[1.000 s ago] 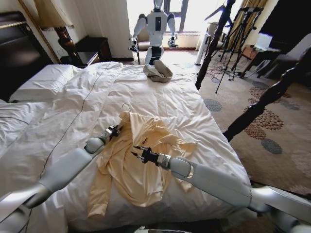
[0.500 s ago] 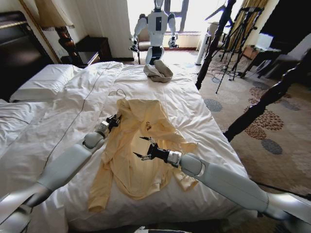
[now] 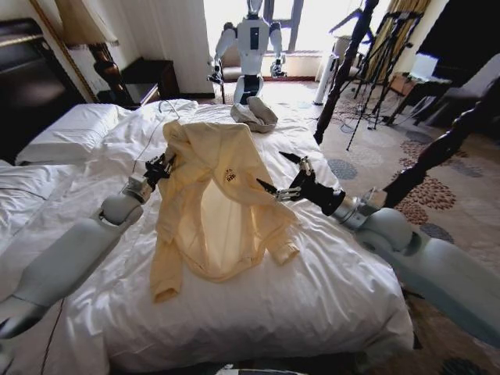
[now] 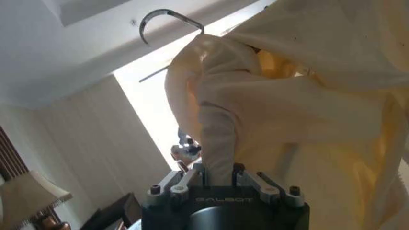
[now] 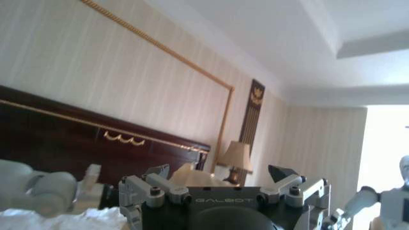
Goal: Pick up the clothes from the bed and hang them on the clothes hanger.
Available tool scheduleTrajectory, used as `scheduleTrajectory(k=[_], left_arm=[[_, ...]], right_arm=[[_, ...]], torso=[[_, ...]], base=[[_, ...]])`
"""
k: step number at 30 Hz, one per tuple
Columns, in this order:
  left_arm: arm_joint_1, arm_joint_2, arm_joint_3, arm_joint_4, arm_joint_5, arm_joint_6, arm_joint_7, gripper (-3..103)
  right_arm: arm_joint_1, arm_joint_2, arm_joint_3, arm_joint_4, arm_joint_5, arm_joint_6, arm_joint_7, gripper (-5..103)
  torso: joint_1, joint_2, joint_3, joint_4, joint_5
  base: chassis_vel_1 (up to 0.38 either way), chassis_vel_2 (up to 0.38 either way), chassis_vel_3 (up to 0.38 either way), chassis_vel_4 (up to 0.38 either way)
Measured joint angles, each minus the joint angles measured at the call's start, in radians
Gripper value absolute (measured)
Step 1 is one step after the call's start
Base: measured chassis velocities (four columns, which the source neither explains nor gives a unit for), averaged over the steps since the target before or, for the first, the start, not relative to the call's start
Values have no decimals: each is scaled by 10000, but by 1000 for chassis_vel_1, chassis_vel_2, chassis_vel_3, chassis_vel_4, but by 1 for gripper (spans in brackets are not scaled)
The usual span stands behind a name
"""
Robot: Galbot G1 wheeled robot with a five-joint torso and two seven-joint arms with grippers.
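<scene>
While left end effector (image 3: 160,166) pinches the clothes (image 3: 215,203), hanging lengthwise below; beside open, empty right end effector (image 3: 286,180).

The top (image 3: 223,195) is thin matt cloth, pale yellow, see-through enough that light glows through its middle, and it hangs in soft folds. Its hanger hook (image 4: 167,21) looks like thin dark metal wire. The duvet (image 3: 328,281) is puffy white cloth with a slight sheen and lots of creases. Both arms have smooth, semi-gloss grey plastic shells; the left gripper (image 3: 160,166) and right gripper (image 3: 285,178) are dark matt metal or plastic with small screws. The headboard (image 5: 57,143) is glossy dark wood with gold trim. The carpet (image 3: 437,211) on the right looks rough and patterned.
</scene>
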Motion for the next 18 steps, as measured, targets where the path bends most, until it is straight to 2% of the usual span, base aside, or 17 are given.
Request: scheduleTrajectory(k=[1,4,7,10,12,15,18], left_arm=[[-38,221,-115,-244,-40,-7,5,22],[-132,564,-327,-623,-151,-7,12,22],[-291,929,-613,-1048,-317,-8,32,22],[-758,1589,-1055,-1772,-785,90,42,22],[-837,1716,-1128,-1893,-900,143,51,22],[-1241,2630,-1687,-2532,-1651,387,215,22],[-1506,3007,-1781,-2659,-1932,448,287,22]], right_arm=[[259,-255,307,15,368,11,145,100],[723,-574,646,-13,694,11,364,100],[1410,-913,771,-137,938,-15,747,100],[2378,-1397,784,-403,1327,-105,1331,100],[2511,-1477,780,-454,1375,-109,1384,100],[3447,-1917,614,-716,1763,-177,1543,100],[3871,-2086,538,-833,1933,-211,1518,100]], torso=[[0,0,0,1,-3],[1,0,0,-1,-3],[0,0,0,-1,-1],[0,0,0,-2,1],[0,0,0,-2,-1],[0,0,0,0,2],[0,0,0,-1,0]], base=[[0,0,0,0],[0,0,0,0],[0,0,0,0],[0,0,0,0],[0,0,0,0],[0,0,0,0],[0,0,0,0]])
